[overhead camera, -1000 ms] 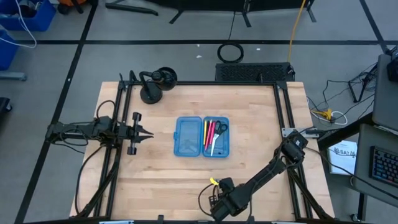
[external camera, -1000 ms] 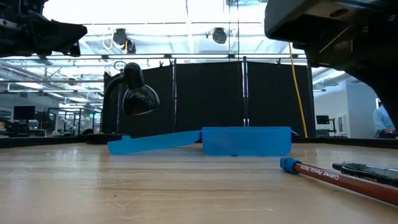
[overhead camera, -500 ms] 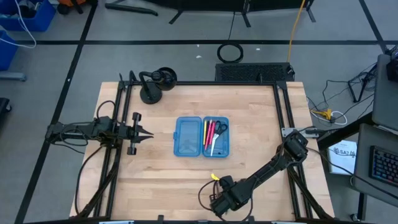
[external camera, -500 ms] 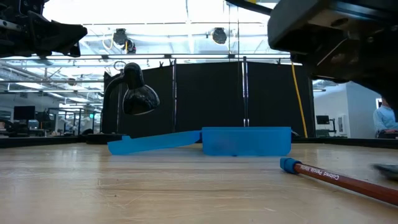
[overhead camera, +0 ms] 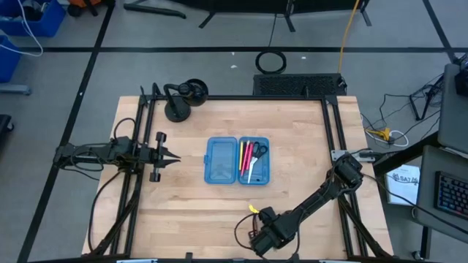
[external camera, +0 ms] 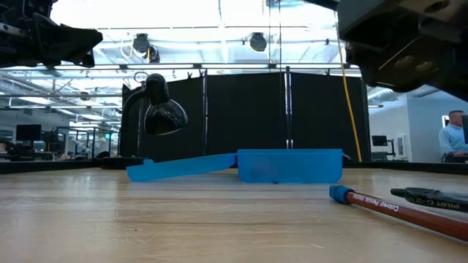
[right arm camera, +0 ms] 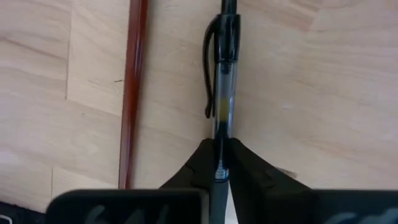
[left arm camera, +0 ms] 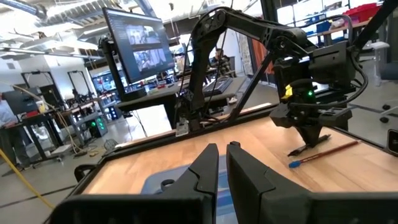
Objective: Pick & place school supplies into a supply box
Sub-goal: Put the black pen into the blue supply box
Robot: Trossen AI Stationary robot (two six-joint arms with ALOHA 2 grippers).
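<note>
Pencil case (overhead camera: 237, 161), blue and lying open, sits mid-table with markers (overhead camera: 250, 152) and scissors (overhead camera: 258, 156) in its right half. Your right gripper (right arm camera: 216, 163) is down at the near edge, its fingers pinched on a dark pen (right arm camera: 222, 93) that lies just beside a red-brown pencil (right arm camera: 132, 87). Your left gripper (overhead camera: 172, 156) hovers narrow and empty, left of the case.

High view straight down, low view level, both sharing blue box (overhead camera: 238, 161)
</note>
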